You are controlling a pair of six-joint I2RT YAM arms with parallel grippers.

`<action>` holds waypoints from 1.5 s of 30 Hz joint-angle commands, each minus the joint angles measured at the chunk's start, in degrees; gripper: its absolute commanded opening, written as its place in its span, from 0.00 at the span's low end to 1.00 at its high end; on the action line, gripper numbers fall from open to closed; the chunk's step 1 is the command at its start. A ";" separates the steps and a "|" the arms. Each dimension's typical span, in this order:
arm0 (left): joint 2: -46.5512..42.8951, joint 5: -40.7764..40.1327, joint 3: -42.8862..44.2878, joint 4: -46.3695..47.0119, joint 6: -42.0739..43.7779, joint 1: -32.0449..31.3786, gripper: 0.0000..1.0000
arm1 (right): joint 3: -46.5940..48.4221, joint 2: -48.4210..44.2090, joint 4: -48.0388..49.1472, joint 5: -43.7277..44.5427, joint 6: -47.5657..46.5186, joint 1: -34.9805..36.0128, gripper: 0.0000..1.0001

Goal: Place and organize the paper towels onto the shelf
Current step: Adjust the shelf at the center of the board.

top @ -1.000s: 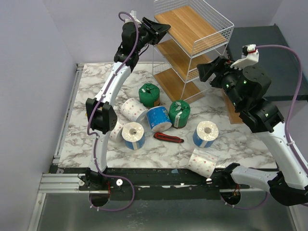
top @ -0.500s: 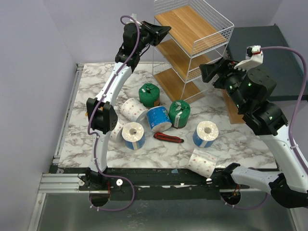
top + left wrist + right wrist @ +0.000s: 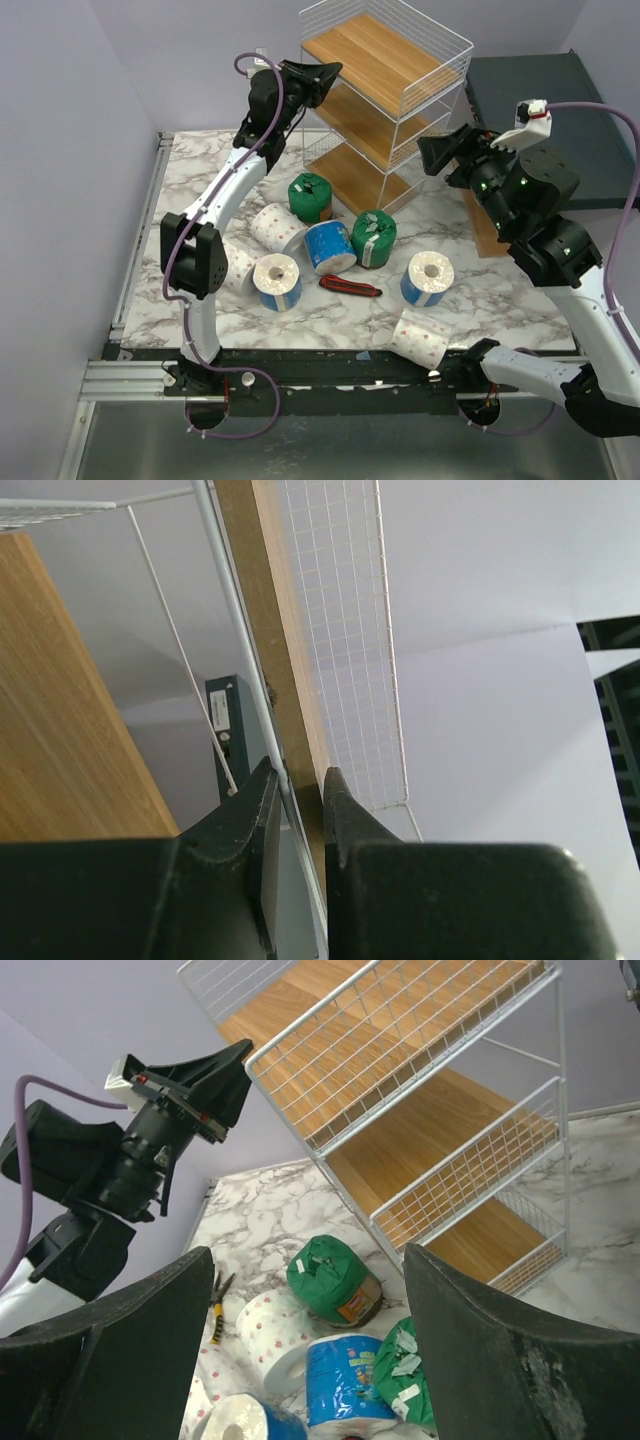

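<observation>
Left gripper [image 3: 297,776] clenched on shelf [image 3: 385,60] rim, right gripper [image 3: 303,1258] spread empty, knife [image 3: 350,287] among paper towels [image 3: 329,246]

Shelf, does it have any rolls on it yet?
No, the shelf tiers show bare wood; the paper towels all lie on the table.

Overhead, two wrist views; common shelf [image 3: 385,60]

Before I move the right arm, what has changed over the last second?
The left gripper, jaws closed on the shelf, has dragged it leftward in the top view. The right gripper, open, shifted slightly right. The paper towels stayed put.
</observation>
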 commanded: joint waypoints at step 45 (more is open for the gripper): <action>-7.16 -47.55 -20.05 45.99 24.79 -6.53 0.00 | -8.63 -2.44 4.53 5.27 -4.11 0.19 0.80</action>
